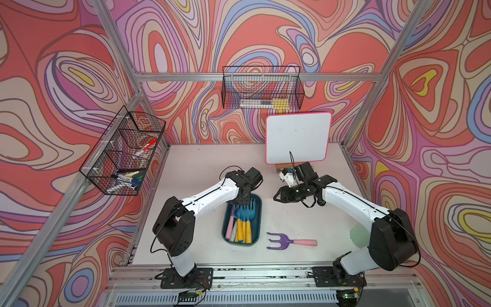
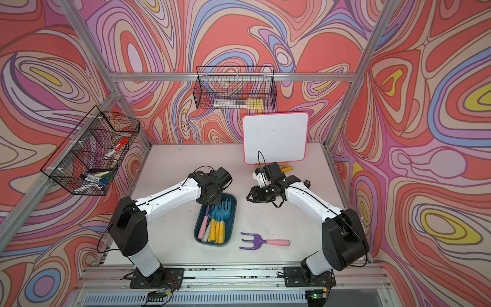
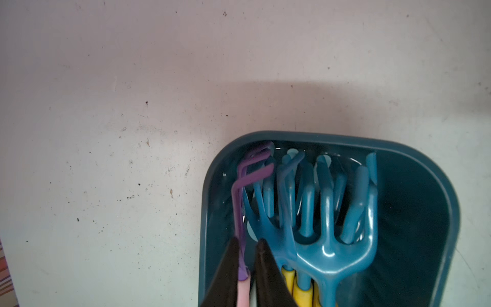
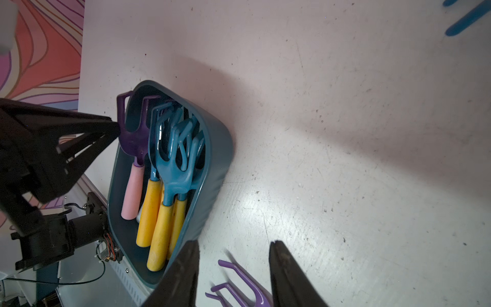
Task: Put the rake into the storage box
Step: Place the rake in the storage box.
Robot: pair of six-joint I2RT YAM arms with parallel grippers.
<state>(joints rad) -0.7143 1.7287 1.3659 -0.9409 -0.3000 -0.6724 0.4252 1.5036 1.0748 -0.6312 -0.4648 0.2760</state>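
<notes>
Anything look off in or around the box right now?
Yes. The purple rake in the left claw sits on edge against the storage box wall, its tines all inside the rim, not flat like the blue rakes. A second purple rake lies outside on the table.

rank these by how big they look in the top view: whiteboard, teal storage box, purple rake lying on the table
1. whiteboard, largest though farthest back
2. storage box
3. purple rake, about as long as the box but far slimmer
</notes>
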